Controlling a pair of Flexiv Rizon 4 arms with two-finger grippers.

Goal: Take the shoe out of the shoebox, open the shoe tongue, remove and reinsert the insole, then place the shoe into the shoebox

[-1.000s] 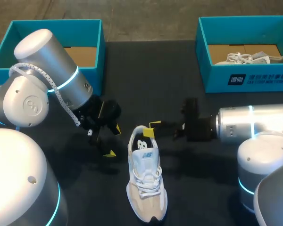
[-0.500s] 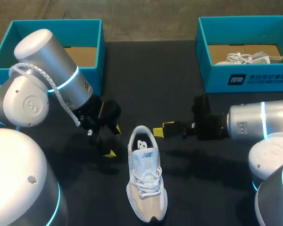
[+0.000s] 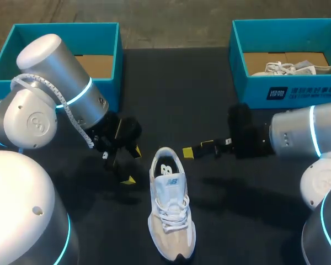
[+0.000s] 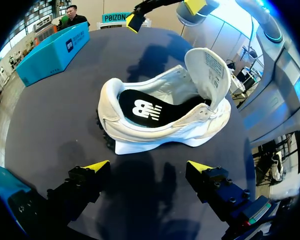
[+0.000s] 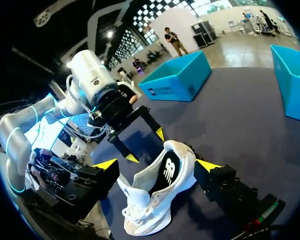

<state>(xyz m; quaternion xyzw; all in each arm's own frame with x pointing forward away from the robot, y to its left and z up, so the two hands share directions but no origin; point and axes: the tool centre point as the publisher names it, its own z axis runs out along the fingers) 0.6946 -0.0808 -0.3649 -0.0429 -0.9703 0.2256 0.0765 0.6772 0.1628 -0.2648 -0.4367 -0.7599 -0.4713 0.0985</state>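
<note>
Table (image 3: pixel 176 83): shoe (image 3: pixel 171 212) unmoved | right gripper (image 3: pixel 197 149) released, drawn back from heel | left gripper (image 3: pixel 132 165) released, unmoved

Shoe (image 3: pixel 170 212) mesh, perhaps suede; table (image 3: pixel 176 94) matt, smooth.

This is a robot work station of the kind found in a robotics lab, not a home or a shop. A dark counter (image 3: pixel 176 94) is laid out as a set trial. A teal left box (image 3: pixel 66 26) stands at its far left corner. A teal right box (image 3: pixel 251 91) at its far right corner holds a pale shoe (image 3: pixel 298 67). One white shoe (image 3: pixel 170 210) lies near the front edge. Two silver arms ringed with blue light come in over the counter's side edges. The left arm (image 3: pixel 58 72) carries a braided cable (image 3: pixel 66 110). Both it and the right arm (image 3: pixel 298 138) end in black two-fingered tooling with yellow tips.
</note>
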